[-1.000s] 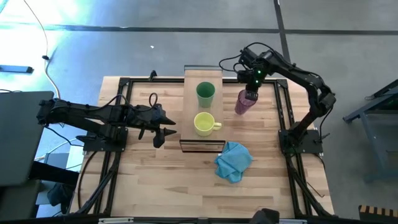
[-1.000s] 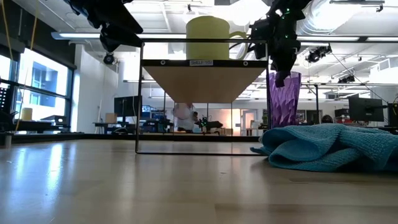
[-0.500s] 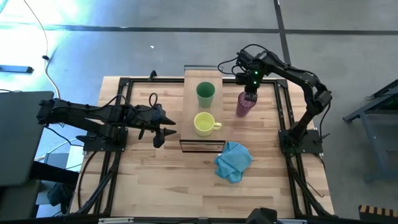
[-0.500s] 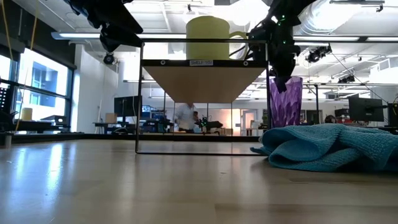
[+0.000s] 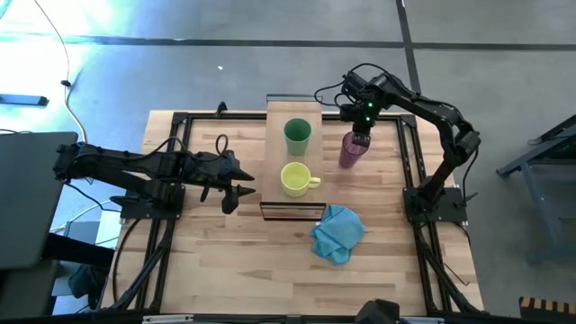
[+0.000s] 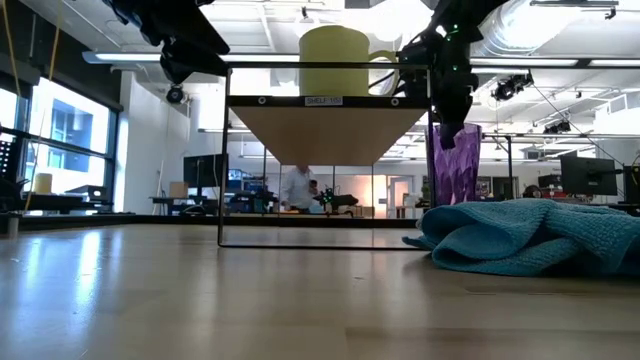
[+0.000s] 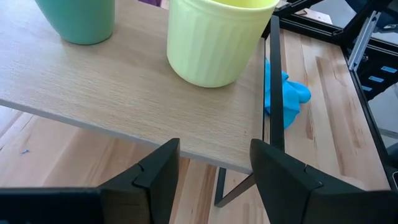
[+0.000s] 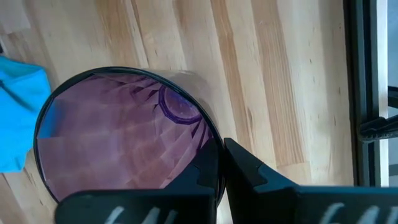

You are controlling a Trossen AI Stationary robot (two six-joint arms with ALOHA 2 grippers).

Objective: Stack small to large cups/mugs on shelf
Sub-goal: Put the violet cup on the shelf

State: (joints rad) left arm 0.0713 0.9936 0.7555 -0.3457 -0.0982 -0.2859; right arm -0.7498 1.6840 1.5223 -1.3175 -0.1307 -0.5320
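Observation:
The shelf [image 5: 275,158] stands mid-table with the green cup [image 5: 298,135] and the yellow mug [image 5: 295,179] upright on its board. To its right, over the tabletop, is the purple tumbler [image 5: 351,153], with my right gripper [image 5: 361,133] shut on its rim from above. In the low view the blue cloth hides the tumbler's [image 6: 455,170] base. My left gripper [image 7: 214,174] hovers open just left of the shelf, level with the board's edge, facing the yellow mug [image 7: 214,40]. My right gripper pinches the tumbler's rim [image 8: 214,146] with one finger [image 8: 208,171] inside the mouth and the other outside the wall. The fingers come from above, pointing down. The tumbler hangs roughly upright below them, mouth up; whether its base touches the table I cannot tell.
A crumpled blue cloth [image 5: 337,232] lies on the table at the near right of the shelf. Dark frame rails [image 5: 409,153] run along both sides of the tabletop. Bare wood lies right of the tumbler and in front of the shelf.
My right gripper has sunk a little with the purple tumbler, which stays upright beside the shelf, then has held still.

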